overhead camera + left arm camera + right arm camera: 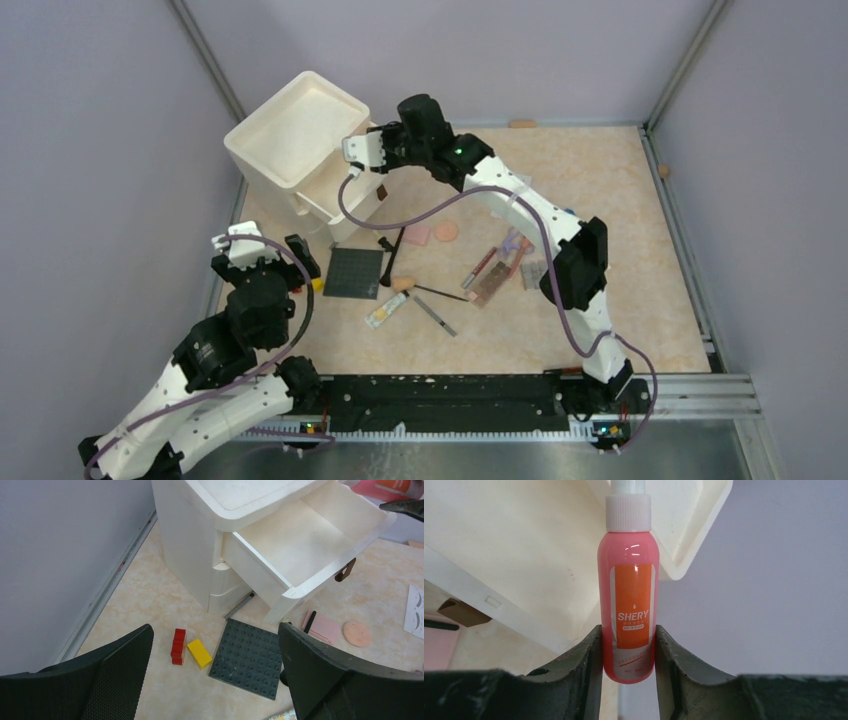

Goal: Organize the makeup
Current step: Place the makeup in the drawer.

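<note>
**Pink spray bottle gripped beside an open cream drawer**

A small pink spray bottle (628,605) lies on its side between the two dark fingers of the right gripper (628,645), which is clenched on its lower body. The bottle is glossy translucent plastic with a ribbed white collar and an orange label reading "SHERY" in white. It is held in the air, off the bench (600,180), close to the outer corner of an open drawer (300,545). Whether it is directly over the drawer cannot be told.

The right arm reaches from its base at the near right diagonally across the bench to the far left, with its elbow raised. The left arm is folded near the left edge. The left gripper (216,630) is spread wide with nothing in it and faces the drawer unit (290,140).

The unit is smooth cream plastic with rounded corners, a shallow tray top and a small brown handle (345,570) on the drawer front. Below the drawer, a pink square compact (325,627) and a round peach puff (357,633) lie side by side on the marbled beige bench, with a white false-eyelash card (415,610) farther right. A dark studded plate (248,657) lies nearer the left gripper, with a yellow brick (199,652) and a red brick (178,646) just beside it.
</note>
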{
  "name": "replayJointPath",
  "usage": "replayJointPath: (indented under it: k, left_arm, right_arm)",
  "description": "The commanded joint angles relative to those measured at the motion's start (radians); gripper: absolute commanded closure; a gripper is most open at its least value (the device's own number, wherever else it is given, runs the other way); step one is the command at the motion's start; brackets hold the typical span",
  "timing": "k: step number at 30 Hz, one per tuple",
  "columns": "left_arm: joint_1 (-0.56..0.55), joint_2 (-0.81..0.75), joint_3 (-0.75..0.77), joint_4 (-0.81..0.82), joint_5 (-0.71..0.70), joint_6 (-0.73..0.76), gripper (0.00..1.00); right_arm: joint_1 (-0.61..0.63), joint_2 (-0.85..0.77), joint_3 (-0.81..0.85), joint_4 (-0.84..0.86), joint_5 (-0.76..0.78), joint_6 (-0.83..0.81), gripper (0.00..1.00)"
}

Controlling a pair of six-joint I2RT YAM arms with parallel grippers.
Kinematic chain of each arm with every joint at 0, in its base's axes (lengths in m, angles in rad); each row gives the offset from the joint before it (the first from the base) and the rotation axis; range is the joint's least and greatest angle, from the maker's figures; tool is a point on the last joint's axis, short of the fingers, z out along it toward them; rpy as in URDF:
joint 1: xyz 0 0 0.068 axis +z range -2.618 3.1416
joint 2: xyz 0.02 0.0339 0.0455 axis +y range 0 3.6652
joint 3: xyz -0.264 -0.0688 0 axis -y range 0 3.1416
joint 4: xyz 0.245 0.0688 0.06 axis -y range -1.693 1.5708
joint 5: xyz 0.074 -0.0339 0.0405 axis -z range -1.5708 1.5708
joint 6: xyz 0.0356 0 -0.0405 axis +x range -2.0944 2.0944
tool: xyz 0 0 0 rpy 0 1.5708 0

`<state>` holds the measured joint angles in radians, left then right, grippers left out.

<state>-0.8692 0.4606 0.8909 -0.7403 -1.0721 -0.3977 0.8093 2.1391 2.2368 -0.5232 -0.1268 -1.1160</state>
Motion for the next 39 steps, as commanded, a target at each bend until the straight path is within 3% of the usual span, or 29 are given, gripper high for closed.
replayJointPath:
  k: [1, 12, 19, 23, 27, 29, 34, 39]
  left_arm:
    - [0.013, -0.005, -0.01, 0.049, -0.02, 0.008, 0.01]
    - [0.027, -0.007, -0.021, 0.076, 0.002, 0.036, 0.01]
    - [0.032, -0.01, -0.024, 0.086, 0.011, 0.045, 0.01]
    - [0.035, -0.011, -0.024, 0.089, 0.016, 0.046, 0.01]
    - [0.036, -0.012, -0.026, 0.091, 0.02, 0.049, 0.01]
    - [0.036, -0.012, -0.026, 0.093, 0.023, 0.051, 0.01]
    - [0.038, -0.017, -0.028, 0.093, 0.021, 0.051, 0.01]
    - [0.039, -0.017, -0.032, 0.099, 0.025, 0.055, 0.01]
  right_arm:
    - [0.005, 0.013, 0.084, 0.015, -0.024, -0.178, 1.0]
    - [-0.003, 0.04, 0.095, -0.057, -0.125, -0.45, 1.0]
    - [-0.004, 0.068, 0.076, 0.042, -0.147, -0.453, 1.0]
    - [-0.008, 0.074, 0.05, 0.101, -0.145, -0.422, 0.85]
    - [-0.009, 0.061, -0.003, 0.192, -0.145, -0.368, 0.58]
    - [-0.01, 0.052, -0.024, 0.244, -0.149, -0.342, 0.5]
    - [-0.009, 0.049, -0.033, 0.255, -0.153, -0.315, 0.39]
    - [-0.01, 0.025, -0.091, 0.339, -0.122, -0.306, 0.38]
